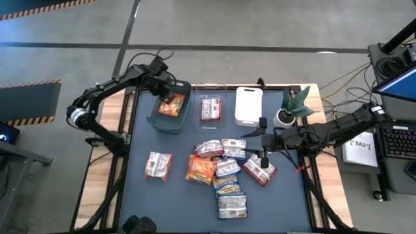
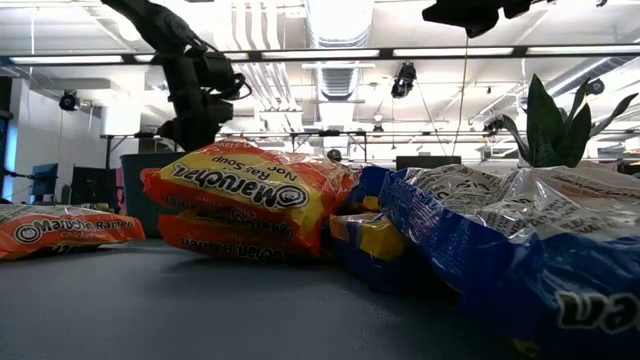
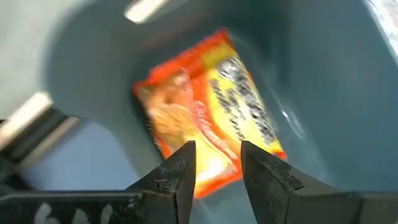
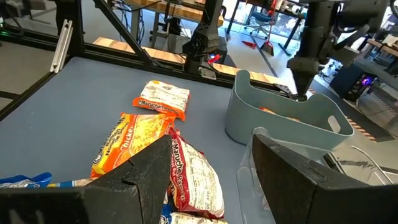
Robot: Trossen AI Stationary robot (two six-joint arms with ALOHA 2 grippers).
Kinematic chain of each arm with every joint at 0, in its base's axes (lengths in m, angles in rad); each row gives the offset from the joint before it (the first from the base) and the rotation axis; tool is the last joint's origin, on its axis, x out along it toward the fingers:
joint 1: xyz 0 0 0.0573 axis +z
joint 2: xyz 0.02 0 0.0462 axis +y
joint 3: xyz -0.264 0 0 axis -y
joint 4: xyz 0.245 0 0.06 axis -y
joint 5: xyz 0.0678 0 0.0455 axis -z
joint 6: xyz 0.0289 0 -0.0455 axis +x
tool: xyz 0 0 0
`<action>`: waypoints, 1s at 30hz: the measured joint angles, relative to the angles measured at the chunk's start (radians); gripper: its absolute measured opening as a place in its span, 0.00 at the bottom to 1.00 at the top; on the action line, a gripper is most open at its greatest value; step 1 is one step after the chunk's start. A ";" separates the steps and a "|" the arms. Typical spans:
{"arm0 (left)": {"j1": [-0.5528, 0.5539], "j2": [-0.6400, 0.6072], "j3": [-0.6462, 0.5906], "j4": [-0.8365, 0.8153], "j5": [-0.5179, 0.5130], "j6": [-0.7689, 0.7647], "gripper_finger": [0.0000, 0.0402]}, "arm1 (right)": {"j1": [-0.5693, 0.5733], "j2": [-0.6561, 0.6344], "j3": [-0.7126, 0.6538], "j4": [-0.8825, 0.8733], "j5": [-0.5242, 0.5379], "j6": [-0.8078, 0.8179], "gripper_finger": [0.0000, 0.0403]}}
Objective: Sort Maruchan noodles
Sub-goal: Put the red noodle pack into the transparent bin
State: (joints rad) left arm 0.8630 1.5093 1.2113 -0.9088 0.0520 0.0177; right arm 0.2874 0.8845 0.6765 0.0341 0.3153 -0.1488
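Observation:
My left gripper (image 1: 166,90) hovers open over the teal bin (image 1: 156,118) at the table's far left. One orange Maruchan packet (image 3: 208,115) lies in the bin beneath its fingers and shows through the gap between them. My right gripper (image 1: 249,144) is open above the right side of the packet pile (image 1: 218,170), fingers wide apart and pointing toward the table's left. A red-and-white packet (image 1: 260,171) lies on the mat below that arm. A single orange-and-white packet (image 1: 158,164) lies flat to the left of the pile. Another red-and-white packet (image 1: 210,108) lies in the clear bin (image 1: 211,87).
A white bin (image 1: 248,105) stands to the right of the clear bin along the far edge, with a potted plant (image 1: 292,107) beyond it at the far right corner. Bare mat shows at the near left and along the near edge. Cables and a desk lie off the table's right.

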 joint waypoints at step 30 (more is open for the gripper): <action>-0.880 -0.404 -0.615 1.301 -0.098 0.111 0.21 | 0.000 0.254 0.061 -0.042 -0.020 0.555 0.52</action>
State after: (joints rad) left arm -0.0166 1.1057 0.5967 0.3925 -0.0456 0.1288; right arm 0.2874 1.1387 0.7378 -0.0074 0.2956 0.4060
